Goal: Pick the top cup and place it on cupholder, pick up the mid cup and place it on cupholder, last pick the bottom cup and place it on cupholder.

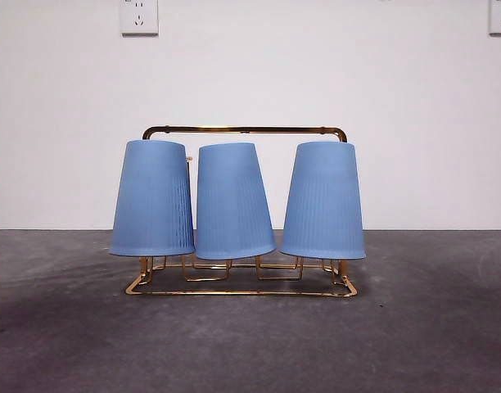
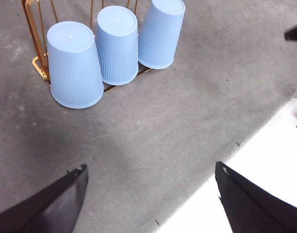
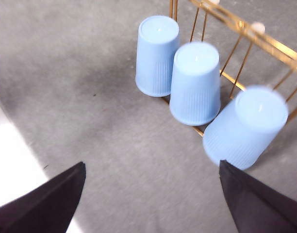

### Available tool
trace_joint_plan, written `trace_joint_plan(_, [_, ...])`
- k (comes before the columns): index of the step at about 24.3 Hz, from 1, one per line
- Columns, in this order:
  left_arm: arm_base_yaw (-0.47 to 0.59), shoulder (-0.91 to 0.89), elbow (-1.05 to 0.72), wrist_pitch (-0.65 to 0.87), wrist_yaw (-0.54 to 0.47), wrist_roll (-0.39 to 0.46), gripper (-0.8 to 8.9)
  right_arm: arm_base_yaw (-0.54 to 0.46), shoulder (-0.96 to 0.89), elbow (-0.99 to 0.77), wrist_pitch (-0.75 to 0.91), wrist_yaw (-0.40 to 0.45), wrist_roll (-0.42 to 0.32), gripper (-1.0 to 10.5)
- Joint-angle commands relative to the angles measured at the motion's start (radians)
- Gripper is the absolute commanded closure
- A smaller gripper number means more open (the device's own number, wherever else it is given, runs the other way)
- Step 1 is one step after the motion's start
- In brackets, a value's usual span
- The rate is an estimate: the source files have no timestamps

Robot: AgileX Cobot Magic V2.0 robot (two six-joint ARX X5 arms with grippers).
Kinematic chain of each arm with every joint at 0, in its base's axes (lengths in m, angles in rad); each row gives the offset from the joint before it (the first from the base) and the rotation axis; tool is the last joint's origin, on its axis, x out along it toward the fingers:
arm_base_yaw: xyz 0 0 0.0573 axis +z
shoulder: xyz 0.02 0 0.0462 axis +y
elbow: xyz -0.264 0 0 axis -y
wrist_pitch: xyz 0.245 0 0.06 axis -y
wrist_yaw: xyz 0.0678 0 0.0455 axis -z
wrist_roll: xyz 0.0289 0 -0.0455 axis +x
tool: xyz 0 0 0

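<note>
Three blue cups sit upside down, side by side, on the prongs of the gold wire cupholder (image 1: 242,129): a left one (image 1: 152,196), a middle one (image 1: 232,201) and a right one (image 1: 324,201). I cannot tell which was the top, mid or bottom cup. In the left wrist view, the cups (image 2: 74,65) (image 2: 118,43) (image 2: 161,33) are well beyond my left gripper (image 2: 151,167), which is open and holds nothing. My right gripper (image 3: 151,165) is also open and holds nothing, short of the cups (image 3: 157,48) (image 3: 194,82) (image 3: 245,126) and the rack (image 3: 265,41).
The rack stands on a dark grey mat (image 1: 250,344) before a white wall with a socket (image 1: 138,16). A white surface borders the mat near each arm (image 2: 274,160) (image 3: 8,160). A black tip (image 2: 294,33) shows at one edge of the left wrist view.
</note>
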Motion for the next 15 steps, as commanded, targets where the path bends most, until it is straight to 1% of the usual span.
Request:
trace_joint_plan(1, [-0.007,0.004,0.008,0.011,0.003,0.013,4.09,0.024,-0.095,-0.109,0.043,0.002,0.072,5.1])
trace_joint_plan(6, [-0.007,0.004,0.008,0.011,0.003,0.013,4.09,0.027,-0.194,-0.22,0.072,0.002,0.104,5.1])
trace_joint_plan(13, [-0.007,0.004,0.008,0.011,0.003,0.013,4.16,0.027,-0.212,-0.23,0.076,0.002,0.104,5.2])
trace_joint_plan(15, [-0.007,0.004,0.008,0.011,0.003,0.013,4.41,0.027,-0.211,-0.23,0.076,0.002,0.104,5.2])
